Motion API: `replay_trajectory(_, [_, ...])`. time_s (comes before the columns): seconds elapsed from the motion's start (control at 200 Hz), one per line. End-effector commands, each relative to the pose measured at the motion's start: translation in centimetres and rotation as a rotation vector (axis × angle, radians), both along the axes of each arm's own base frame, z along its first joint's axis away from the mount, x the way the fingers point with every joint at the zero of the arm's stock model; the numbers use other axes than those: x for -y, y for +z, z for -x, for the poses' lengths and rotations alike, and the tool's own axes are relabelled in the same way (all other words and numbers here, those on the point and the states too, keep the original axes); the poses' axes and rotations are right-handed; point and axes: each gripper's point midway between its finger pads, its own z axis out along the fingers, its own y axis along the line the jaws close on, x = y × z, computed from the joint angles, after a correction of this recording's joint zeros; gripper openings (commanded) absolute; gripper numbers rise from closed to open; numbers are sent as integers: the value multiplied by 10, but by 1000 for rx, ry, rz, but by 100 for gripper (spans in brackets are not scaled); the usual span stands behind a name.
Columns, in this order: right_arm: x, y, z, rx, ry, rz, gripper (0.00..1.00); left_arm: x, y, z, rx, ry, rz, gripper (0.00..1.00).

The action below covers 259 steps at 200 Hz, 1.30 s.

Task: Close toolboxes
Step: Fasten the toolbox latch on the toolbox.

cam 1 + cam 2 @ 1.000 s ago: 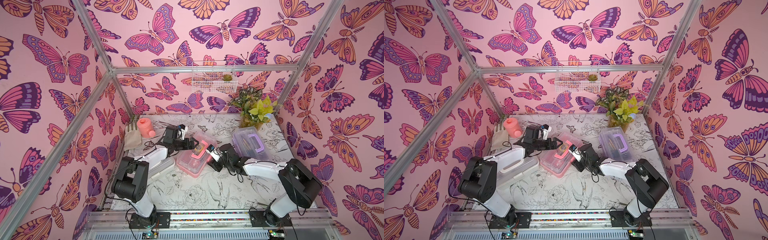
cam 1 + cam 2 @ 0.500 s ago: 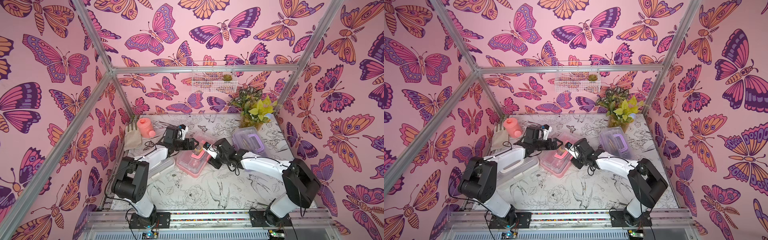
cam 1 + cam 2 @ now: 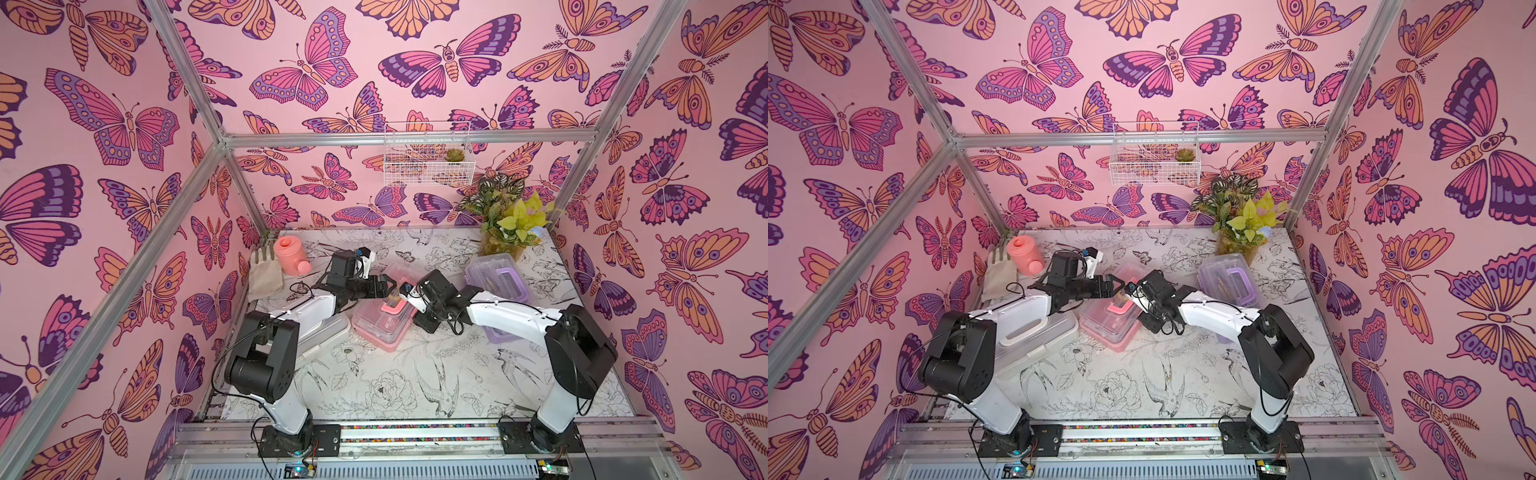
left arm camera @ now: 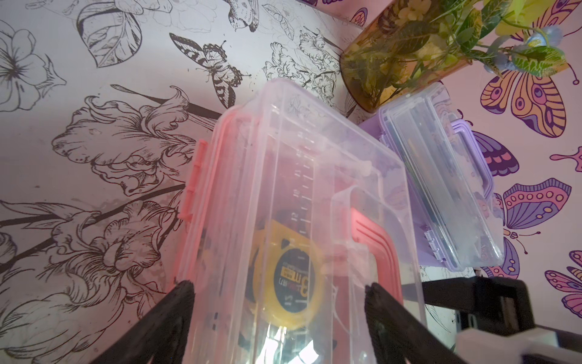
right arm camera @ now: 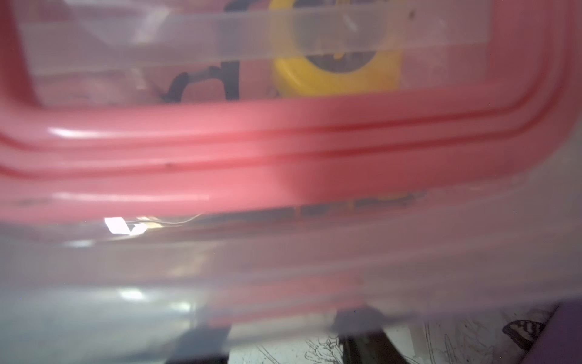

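left claw [image 3: 389, 284] wide, straddling pink toolbox [image 3: 380, 330]

A pink round watering can [image 3: 291, 254] is set at the back left of the table [image 3: 415, 374], just beside a beige cloth item [image 3: 266, 276] laid against the left wall. The table is covered with black line drawings of flowers and birds. At the back right corner a leafy plant [image 3: 509, 214] is kept in an amber glass vase [image 4: 387, 72]. A white wire basket [image 3: 415, 174] is hung on the back wall, and a small green succulent [image 3: 454, 155] is held in it. The walls [image 3: 332, 62] are papered with butterflies.
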Motion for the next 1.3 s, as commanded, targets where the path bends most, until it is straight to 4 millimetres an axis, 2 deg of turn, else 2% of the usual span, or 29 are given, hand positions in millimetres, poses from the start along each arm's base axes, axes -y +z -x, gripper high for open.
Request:
replay_trajectory(0.0, [-11,-2,-3,2,31,-8,33,10,-30,26,-141,-61,-5,86])
replay_trajectory(0.175, [-20,0,-8,19,24,-40,32,10,-28,28,-137,-59,-5,86])
replay_trajectory(0.431, [-22,0,-9,13,27,-45,33,9,-25,27,-129,-54,-3,86])
replay_trajectory(0.481, [-20,-1,-9,13,19,-38,38,8,-24,26,-127,-46,-5,87])
replay_trajectory(0.601, [-14,3,-6,21,-1,-39,64,5,-17,21,-113,-21,-4,90])
replay_trajectory(0.761, [0,12,5,18,-46,-61,77,2,-4,14,-86,8,1,92])
replay_trajectory(0.941, [19,25,17,-23,-156,-154,78,0,-1,14,-85,20,-1,92])
replay_trajectory(0.971, [22,22,18,-46,-188,-169,78,0,-2,14,-87,22,-1,92])
replay_trajectory(0.991, [25,33,18,-43,-209,-205,78,0,-3,14,-89,24,-2,92])
replay_trajectory(1.101, [38,43,16,-92,-364,-291,75,-1,-6,15,-103,29,-2,91])
replay_trajectory(1.292, [43,51,12,-154,-594,-426,70,0,-10,17,-120,32,1,89])
